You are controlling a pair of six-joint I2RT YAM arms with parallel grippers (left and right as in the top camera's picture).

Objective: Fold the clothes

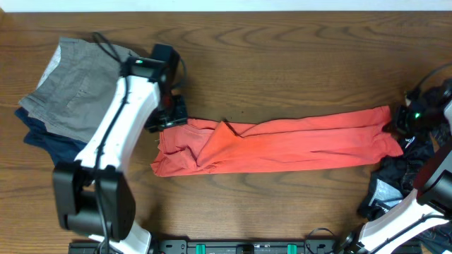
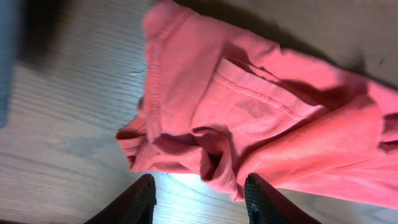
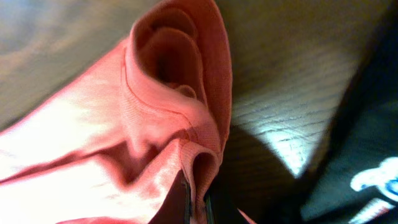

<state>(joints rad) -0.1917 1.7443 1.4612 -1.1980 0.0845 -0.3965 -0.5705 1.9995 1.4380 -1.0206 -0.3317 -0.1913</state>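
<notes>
The clothes, a coral-red T-shirt [image 1: 282, 144], lie folded into a long narrow band across the middle of the table. At the band's left end my left gripper [image 1: 169, 118] hovers open. In the left wrist view its two dark fingers [image 2: 264, 200] stand apart over bare wood, and the rumpled hem [image 2: 211, 124] lies just beyond their tips, unclamped. My right gripper [image 1: 397, 121] is at the band's right end. It is shut on a rolled fold of the shirt [image 3: 180, 93], pinched between the fingers [image 3: 180, 202]. Any lettering is hidden.
A grey folded garment [image 1: 74, 85] lies on a navy one [image 1: 46, 140] at the far left, behind my left arm. A black patterned garment [image 1: 395, 185] is bunched at the right, close to the right arm. Bare wood shows along the back.
</notes>
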